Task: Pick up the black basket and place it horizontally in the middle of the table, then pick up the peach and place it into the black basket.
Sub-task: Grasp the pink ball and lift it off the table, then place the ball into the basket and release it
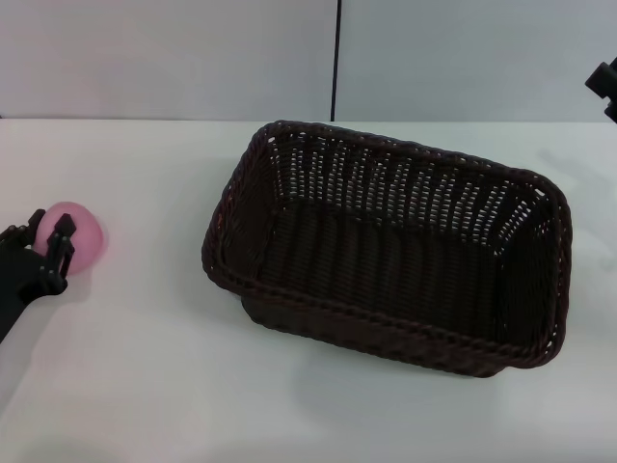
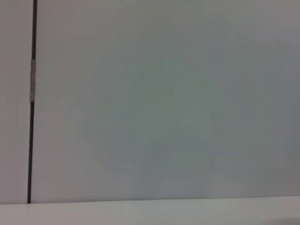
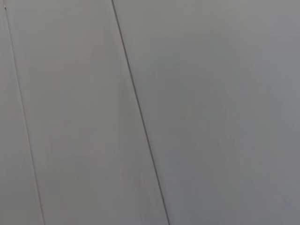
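Observation:
The black basket (image 1: pixel 386 241) stands upright on the white table (image 1: pixel 145 386), a little right of the middle, its long side running left to right at a slight slant; it is empty. The pink peach (image 1: pixel 82 236) lies on the table at the far left. My left gripper (image 1: pixel 50 230) is closing at the peach's near left side, its two dark fingertips apart and against the fruit. Only a dark part of my right gripper (image 1: pixel 604 85) shows at the head view's upper right edge, above and apart from the basket. The right wrist view shows only wall; the left also shows a strip of white tabletop.
A grey wall with a dark vertical seam (image 1: pixel 336 58) runs behind the table's far edge. Bare tabletop lies between the peach and the basket and in front of the basket.

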Tool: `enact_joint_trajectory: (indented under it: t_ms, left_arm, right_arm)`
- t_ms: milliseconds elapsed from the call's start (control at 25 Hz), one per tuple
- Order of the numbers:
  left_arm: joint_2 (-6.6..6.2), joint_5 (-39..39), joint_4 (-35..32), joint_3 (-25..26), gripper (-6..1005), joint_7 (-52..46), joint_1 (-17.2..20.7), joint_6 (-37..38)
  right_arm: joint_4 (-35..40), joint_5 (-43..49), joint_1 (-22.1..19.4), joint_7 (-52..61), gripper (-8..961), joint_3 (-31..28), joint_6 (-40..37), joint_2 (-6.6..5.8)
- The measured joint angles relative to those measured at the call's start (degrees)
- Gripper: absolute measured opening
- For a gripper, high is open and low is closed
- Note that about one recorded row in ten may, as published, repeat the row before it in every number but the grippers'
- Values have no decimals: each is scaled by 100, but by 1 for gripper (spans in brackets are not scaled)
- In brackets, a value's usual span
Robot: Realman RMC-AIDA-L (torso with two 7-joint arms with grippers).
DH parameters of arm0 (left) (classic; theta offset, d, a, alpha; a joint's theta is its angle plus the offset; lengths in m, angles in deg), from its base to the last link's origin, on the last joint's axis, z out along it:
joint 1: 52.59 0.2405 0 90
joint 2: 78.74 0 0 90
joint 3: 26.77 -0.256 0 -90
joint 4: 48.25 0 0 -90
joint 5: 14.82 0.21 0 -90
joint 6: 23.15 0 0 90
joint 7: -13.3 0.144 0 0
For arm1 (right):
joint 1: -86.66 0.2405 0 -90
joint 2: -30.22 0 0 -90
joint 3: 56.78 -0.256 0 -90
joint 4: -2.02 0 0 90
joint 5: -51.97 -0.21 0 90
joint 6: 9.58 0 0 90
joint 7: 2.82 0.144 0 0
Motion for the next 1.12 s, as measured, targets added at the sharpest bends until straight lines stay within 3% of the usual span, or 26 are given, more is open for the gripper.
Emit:
enact_joint_trajectory:
  t_ms: [280, 440, 520, 640, 680, 760, 840, 920, 1000, 1120]
  left_arm:
    - [0, 1, 110, 4, 283, 10, 37, 177]
    - [-2, 1, 139, 4, 228, -1, 54, 303]
    - [-20, 11, 167, -33, 208, -184, 66, 1173]
    - [-21, 17, 169, -57, 178, -210, 60, 1325]
    - [-22, 36, 180, -151, 168, -368, -22, 1897]
    - [-22, 42, 248, -334, 147, -647, -196, 2259]
    - [-23, 44, 293, -497, 135, -780, -310, 2355]
    - [-13, 47, 324, -1147, 124, -915, -653, 2389]
    - [-12, 47, 323, -1300, 112, -917, -717, 2379]
    - [-10, 49, 321, -1912, 88, -918, -997, 2278]
  right_arm:
    - [-78, -30, -9, -23, 477, -52, 26, 8]
    - [-138, -196, -67, -135, 477, -396, 37, 82]
    - [-191, -245, -93, -152, 477, -658, 48, 112]
    - [-235, -251, -114, -158, 477, -852, 146, 125]
    - [-246, -252, -117, -161, 477, -873, 212, 131]
    - [-296, -255, -117, -181, 477, -890, 337, 143]
    - [-376, -258, -115, -241, 477, -893, 420, 146]
    - [-479, -268, -101, -338, 477, -894, 524, 146]
    - [-510, -270, -97, -362, 477, -895, 559, 146]
    - [-576, -272, -84, -430, 477, -896, 670, 146]
